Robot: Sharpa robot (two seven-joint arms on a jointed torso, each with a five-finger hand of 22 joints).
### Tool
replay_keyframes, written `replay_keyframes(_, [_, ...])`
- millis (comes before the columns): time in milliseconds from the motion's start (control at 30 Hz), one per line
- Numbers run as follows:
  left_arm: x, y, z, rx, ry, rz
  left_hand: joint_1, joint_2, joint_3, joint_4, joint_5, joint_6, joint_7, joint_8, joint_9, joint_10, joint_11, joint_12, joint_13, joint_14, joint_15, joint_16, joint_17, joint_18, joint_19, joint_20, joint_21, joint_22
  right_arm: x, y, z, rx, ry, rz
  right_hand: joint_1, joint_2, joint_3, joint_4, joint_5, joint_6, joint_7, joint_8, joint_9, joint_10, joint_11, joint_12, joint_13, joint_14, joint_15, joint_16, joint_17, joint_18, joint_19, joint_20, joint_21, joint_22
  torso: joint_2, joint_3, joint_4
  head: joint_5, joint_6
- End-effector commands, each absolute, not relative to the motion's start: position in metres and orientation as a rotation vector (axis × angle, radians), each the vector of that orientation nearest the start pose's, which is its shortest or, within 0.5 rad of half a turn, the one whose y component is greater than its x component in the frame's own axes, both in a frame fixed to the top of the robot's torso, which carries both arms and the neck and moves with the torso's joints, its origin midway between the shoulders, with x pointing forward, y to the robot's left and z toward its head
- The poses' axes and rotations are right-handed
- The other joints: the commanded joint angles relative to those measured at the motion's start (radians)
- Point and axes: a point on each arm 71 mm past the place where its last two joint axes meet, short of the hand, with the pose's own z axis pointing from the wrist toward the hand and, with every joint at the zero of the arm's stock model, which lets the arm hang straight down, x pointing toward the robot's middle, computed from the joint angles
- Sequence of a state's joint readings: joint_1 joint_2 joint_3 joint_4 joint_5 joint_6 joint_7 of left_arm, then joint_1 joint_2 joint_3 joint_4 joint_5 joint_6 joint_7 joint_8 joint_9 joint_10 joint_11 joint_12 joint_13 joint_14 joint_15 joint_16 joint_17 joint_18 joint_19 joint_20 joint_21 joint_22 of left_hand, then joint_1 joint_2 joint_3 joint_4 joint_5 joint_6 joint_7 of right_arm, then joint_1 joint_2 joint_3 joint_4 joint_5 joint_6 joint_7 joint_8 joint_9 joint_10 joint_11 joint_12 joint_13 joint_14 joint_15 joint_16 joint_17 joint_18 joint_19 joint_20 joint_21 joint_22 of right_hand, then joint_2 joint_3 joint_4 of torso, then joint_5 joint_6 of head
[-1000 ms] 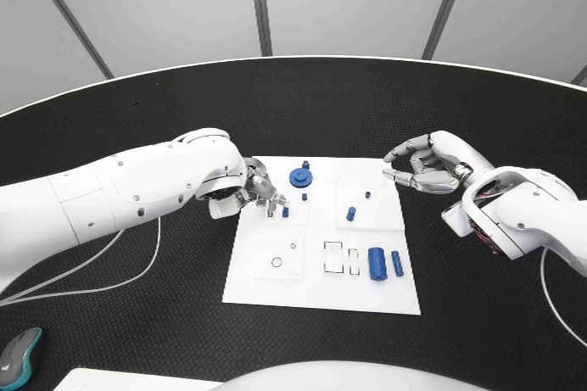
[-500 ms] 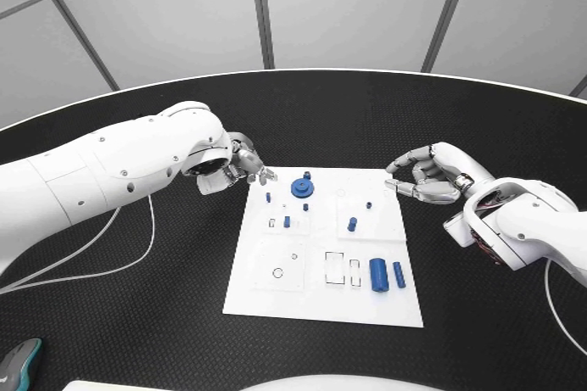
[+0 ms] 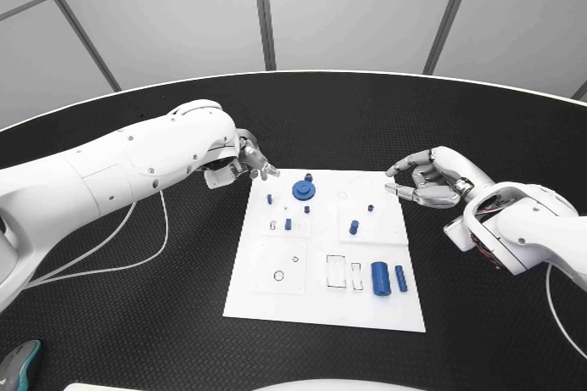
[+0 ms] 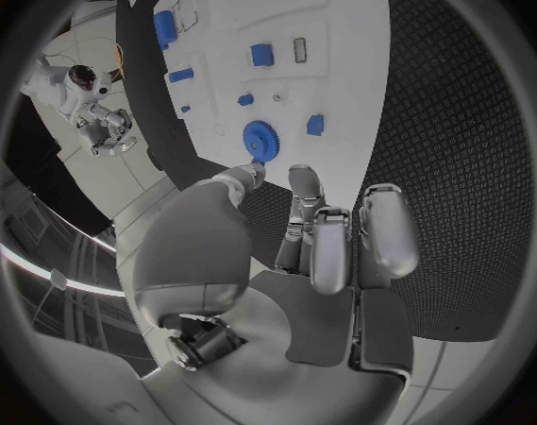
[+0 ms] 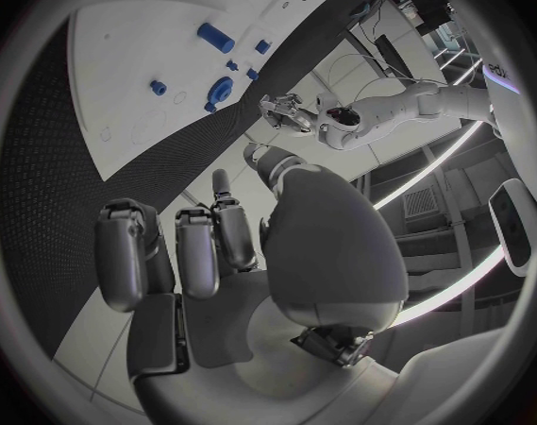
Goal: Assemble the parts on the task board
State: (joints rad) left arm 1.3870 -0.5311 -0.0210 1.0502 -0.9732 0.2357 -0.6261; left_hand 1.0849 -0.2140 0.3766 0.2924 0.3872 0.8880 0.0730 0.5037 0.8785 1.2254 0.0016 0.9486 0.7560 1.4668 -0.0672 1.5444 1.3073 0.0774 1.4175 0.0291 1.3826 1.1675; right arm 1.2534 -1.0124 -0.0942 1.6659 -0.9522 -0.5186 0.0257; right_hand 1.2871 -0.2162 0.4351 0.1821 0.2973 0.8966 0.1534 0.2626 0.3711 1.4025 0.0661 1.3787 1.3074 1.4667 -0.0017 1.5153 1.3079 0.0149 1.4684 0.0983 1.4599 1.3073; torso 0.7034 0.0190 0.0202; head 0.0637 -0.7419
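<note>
While blue parts [image 3: 379, 278] lie on the task board [image 3: 321, 299], each robot hand, left [image 3: 248, 162] and right [image 3: 428, 178], hovers empty, fingers loosely spread.

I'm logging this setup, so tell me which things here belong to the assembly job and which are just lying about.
Job:
task board
blue gear
large blue cylinder
slim blue cylinder
small blue pegs
left hand, empty
right hand, empty

Lying about:
white cable
computer mouse, at the table's edge

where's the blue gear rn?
In the head view the blue gear sits at the far end of the white board, nearer its left corner, just off the left hand.
</note>
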Motion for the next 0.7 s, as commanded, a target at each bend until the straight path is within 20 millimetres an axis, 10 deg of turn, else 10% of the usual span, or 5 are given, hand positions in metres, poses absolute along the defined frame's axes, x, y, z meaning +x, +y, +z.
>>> replay_keyframes(33, [0.586, 0.199, -0.153, -0.372, 2.262, -0.236, -0.006, 0.001, -0.006, 0.000, -0.005, -0.003, 0.004, -0.004, -0.001, -0.004, -0.001, -0.005, -0.001, 0.089, 0.005, -0.005, 0.218, 0.002, -0.005, 0.002, -0.003, -0.001, 0.462, -0.249, -0.160, 0.337, 1.561, 0.879, 0.004, -0.002, 0.001, 0.006, 0.006, -0.005, 0.000, 0.007, 0.002, 0.000, 0.001, -0.003, 0.075, 0.077, -0.007, -0.003, 0.155, 0.016, 0.051, -0.006, -0.006, 0.176, 0.004, -0.0004, -0.0015, 0.004, 0.002])
replay_keyframes(700, [0.591, 0.202, -0.180, -0.399, 2.295, -0.188, -0.004, 0.004, -0.007, -0.002, -0.009, -0.004, 0.005, -0.008, -0.003, -0.008, 0.000, -0.006, -0.003, 0.088, 0.005, -0.007, 0.214, 0.003, -0.007, 0.002, -0.006, -0.006, 0.461, -0.247, -0.159, 0.335, 1.560, 0.884, 0.004, -0.002, 0.001, 0.006, 0.006, -0.005, 0.000, 0.007, 0.002, 0.000, 0.001, -0.003, 0.075, 0.077, -0.007, -0.003, 0.155, 0.016, 0.051, -0.006, -0.006, 0.176, 0.001, -0.0014, 0.0009, 0.000, -0.009])
